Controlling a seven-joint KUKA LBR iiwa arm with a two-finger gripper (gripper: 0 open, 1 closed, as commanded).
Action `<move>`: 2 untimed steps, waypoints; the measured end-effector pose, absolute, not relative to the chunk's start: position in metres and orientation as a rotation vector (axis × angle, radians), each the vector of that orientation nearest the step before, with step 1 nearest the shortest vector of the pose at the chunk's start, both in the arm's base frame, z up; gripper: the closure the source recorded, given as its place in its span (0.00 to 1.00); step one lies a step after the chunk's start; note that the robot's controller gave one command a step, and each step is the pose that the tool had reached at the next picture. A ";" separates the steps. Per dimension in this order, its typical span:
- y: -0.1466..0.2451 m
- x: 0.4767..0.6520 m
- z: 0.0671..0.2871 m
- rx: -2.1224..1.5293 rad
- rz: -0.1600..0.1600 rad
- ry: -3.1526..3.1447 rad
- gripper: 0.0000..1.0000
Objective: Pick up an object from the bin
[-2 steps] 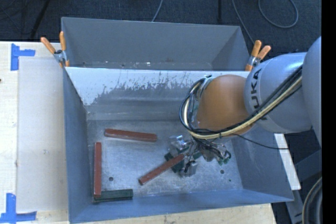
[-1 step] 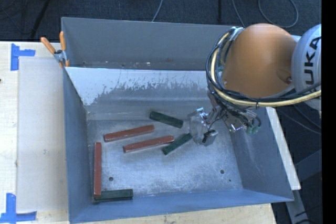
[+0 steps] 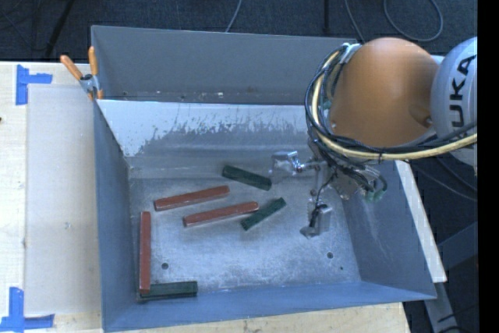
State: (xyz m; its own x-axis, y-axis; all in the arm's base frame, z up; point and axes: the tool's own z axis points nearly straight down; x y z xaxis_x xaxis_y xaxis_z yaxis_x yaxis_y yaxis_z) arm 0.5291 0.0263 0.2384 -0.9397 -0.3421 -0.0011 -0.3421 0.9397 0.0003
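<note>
Dark green bar [image 3: 263,214], short and tilted, lies on the floor of the grey metal bin [image 3: 234,265] a little right of the middle, just left of the tool [image 3: 304,193] and apart from it. The tool's two metal fingers [image 3: 314,221] stand spread, one toward the back wall and one nearer the front. Only bin floor lies between them, so they clamp nothing. Over them sits the arm's orange wrist cover [image 3: 380,93], ringed by cables. A second green bar [image 3: 247,177] lies nearer the back wall, its right end close to the rear finger. Left of these lie two slanted red-brown bars: the rear red-brown bar [image 3: 191,197] and the middle red-brown bar [image 3: 220,214], whose right end comes close to the dark green bar. A third red-brown bar [image 3: 145,251] runs along the left wall, and its front end meets a corner green bar [image 3: 168,290] in an L. Open floor spreads across the front right and the rear left. The sloping right wall stands close beside the tool.
</note>
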 end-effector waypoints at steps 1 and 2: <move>0.063 0.547 0.075 -0.572 0.003 3.094 0.00; 0.008 0.596 0.083 -0.560 -0.006 3.086 0.00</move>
